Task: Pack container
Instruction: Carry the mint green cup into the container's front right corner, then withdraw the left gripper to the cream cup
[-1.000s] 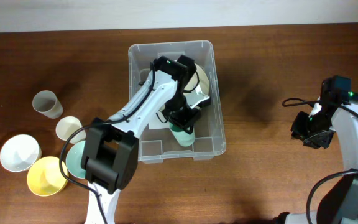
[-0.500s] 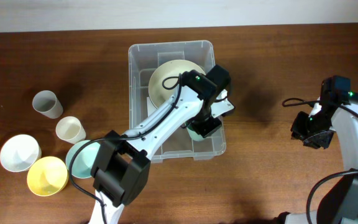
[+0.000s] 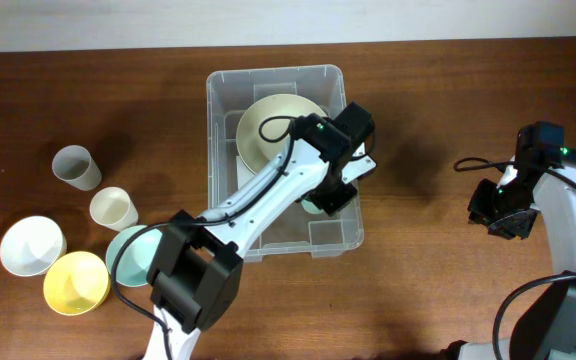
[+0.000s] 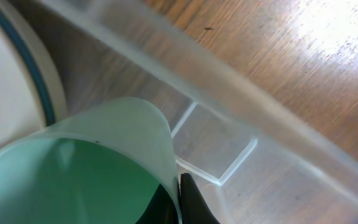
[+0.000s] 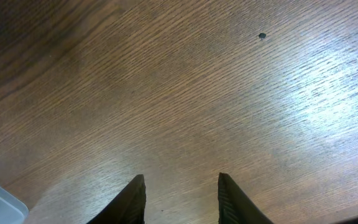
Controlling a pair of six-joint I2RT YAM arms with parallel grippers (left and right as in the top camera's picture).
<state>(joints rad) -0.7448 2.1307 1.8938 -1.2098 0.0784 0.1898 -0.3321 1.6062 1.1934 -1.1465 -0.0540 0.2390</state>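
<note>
Yellow comes first: a yellow round bowl [image 3: 76,282] lies closest to the robot at the front left of the brown wooden worktop [image 3: 438,120]. A white round bowl [image 3: 31,245] touches it, and a pale green bowl [image 3: 126,252] is half hidden beneath the left arm. A little farther back stand a small cream cup [image 3: 114,208] and a grey cup [image 3: 76,167], apart from each other. In the middle of the worktop is the large clear plastic rectangular container [image 3: 268,72]. The left gripper [image 3: 326,198] reaches inside it at the near right corner and pinches the wall of a pale green plastic cup [image 4: 79,168] at its rim, close to the container's right wall. At the far end of the container lies a cream round dish [image 3: 273,125] with a thin teal line round its edge. Well off to the right, the right gripper [image 5: 179,199] hangs over bare wood with its fingers spread and nothing between them. By my reckoning the packing is under halfway. One dish is in and one cup is about to be set down, while three bowls and two cups remain outside to be brought over.
</note>
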